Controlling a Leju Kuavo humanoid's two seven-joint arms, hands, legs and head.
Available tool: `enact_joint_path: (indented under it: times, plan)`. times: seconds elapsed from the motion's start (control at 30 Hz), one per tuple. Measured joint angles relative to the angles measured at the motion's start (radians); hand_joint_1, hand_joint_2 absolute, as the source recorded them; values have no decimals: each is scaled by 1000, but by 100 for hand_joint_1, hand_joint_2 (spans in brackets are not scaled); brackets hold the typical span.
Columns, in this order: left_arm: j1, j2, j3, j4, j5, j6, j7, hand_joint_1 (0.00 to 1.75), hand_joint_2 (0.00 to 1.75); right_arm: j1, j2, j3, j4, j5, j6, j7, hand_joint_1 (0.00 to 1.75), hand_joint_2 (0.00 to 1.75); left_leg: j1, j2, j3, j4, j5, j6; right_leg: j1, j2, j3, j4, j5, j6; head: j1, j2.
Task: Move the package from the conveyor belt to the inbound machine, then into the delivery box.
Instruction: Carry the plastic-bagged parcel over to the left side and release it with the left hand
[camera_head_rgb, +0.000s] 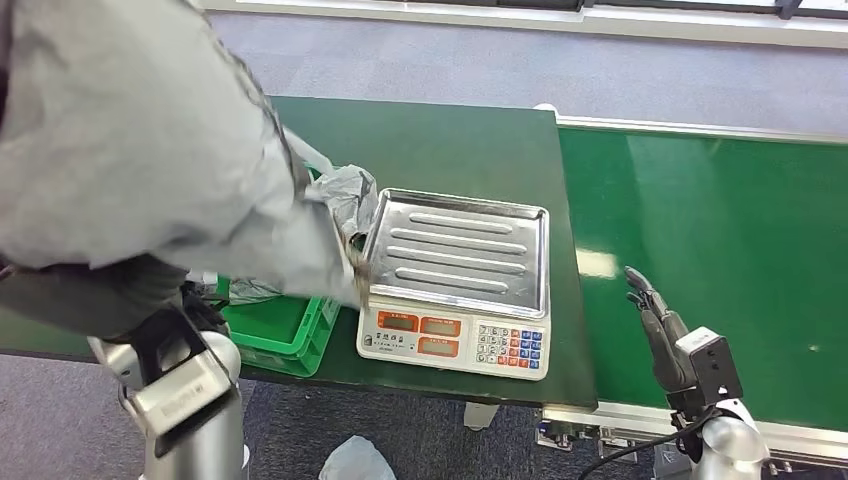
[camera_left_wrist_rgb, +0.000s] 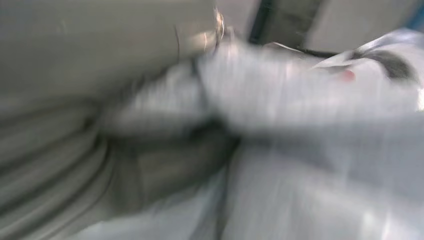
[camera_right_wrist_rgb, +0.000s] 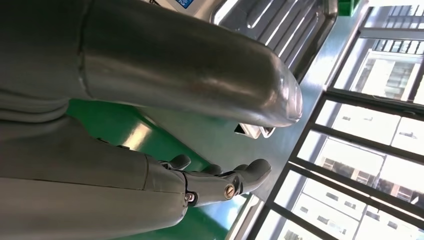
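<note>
Gripping grey package (camera_head_rgb: 345, 200), left robot hand (camera_head_rgb: 340, 262) beside scale (camera_head_rgb: 455, 280), over green box (camera_head_rgb: 285, 325). Right robot hand (camera_head_rgb: 655, 320) open above conveyor belt (camera_head_rgb: 720, 260).

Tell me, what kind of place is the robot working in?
Probably a parcel sorting or shipping station. There is a green conveyor belt, an electronic weighing scale with a steel pan and keypad on a table, and a green plastic crate beside it, with a grey package over it.
</note>
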Motion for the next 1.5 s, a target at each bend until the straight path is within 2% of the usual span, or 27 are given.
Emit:
enact_joint_path:
  times: [0.1,0.2,0.27,0.33,0.43,0.53,0.6,0.73,0.83,0.93,0.97,1.03,1.1,1.3,1.5]
  plan:
    - [-38,21,49,284,88,-17,77,175,175,2,-3,7,0,-11,0,0,0,0,0,-3,2,0,1,-1,0,-4,4,0,1,-1,1,0]
    - [-64,45,87,508,112,1,67,175,175,11,-9,13,0,-15,0,0,0,0,0,3,-1,0,3,-1,0,2,-1,1,5,-3,0,0]
    - [-87,53,127,638,74,17,60,175,175,17,-11,15,0,-15,0,0,0,0,0,4,-1,0,3,-1,0,4,-1,1,5,-2,0,0]
    - [-104,54,203,730,-17,22,55,175,175,22,-12,17,0,-17,0,0,0,0,0,5,-1,0,3,-1,0,5,-2,1,5,-3,-1,0]
    - [-143,54,331,828,-149,25,52,175,175,25,-12,17,0,-22,0,0,0,0,0,5,-2,0,3,-1,0,5,-3,1,5,-3,0,0]
    - [-192,56,440,923,-277,25,122,175,175,27,-12,17,-2,-28,0,0,0,0,1,4,-2,0,2,-2,1,4,-3,1,4,-3,0,0]
    - [-226,63,495,988,-330,25,164,175,175,30,-10,17,-4,-32,0,0,0,0,1,4,-2,0,2,-2,1,4,-3,1,4,-3,0,0]
    - [-281,74,570,1077,-382,26,182,175,175,42,-7,17,-14,-38,0,0,0,0,0,3,-2,0,2,-2,0,4,-3,1,4,-3,0,0]
    - [-298,73,627,1089,-413,27,149,175,175,51,-5,17,-23,-41,0,0,0,0,0,4,-2,0,2,-2,0,4,-3,1,4,-3,0,0]
    - [-307,58,715,1059,-426,28,37,175,175,56,-5,16,-25,-39,0,0,0,0,0,4,-2,0,2,-2,0,5,-3,1,4,-3,0,0]
    - [-310,50,750,1045,-428,28,-3,170,175,57,-4,16,-25,-37,0,0,0,0,0,4,-2,0,2,-2,1,5,-3,1,4,-3,0,0]
    - [-316,35,815,1017,-426,28,-54,83,175,58,-2,14,-27,-32,0,0,0,0,0,4,-2,0,2,-2,1,5,-3,1,4,-3,0,0]
    - [-320,24,857,997,-424,28,-72,0,175,61,1,11,-33,-27,0,0,0,0,0,4,-2,0,2,-2,1,5,-3,1,4,-3,-1,0]
    - [-328,1,902,987,-369,28,-80,0,175,68,10,7,-49,-20,0,0,0,0,0,4,-2,0,2,-2,1,5,-3,1,4,-3,-1,0]
    - [-306,-10,815,972,-138,28,-81,0,175,69,10,6,-50,-23,0,0,0,0,0,4,-2,0,2,-2,0,4,-3,1,4,-3,0,0]
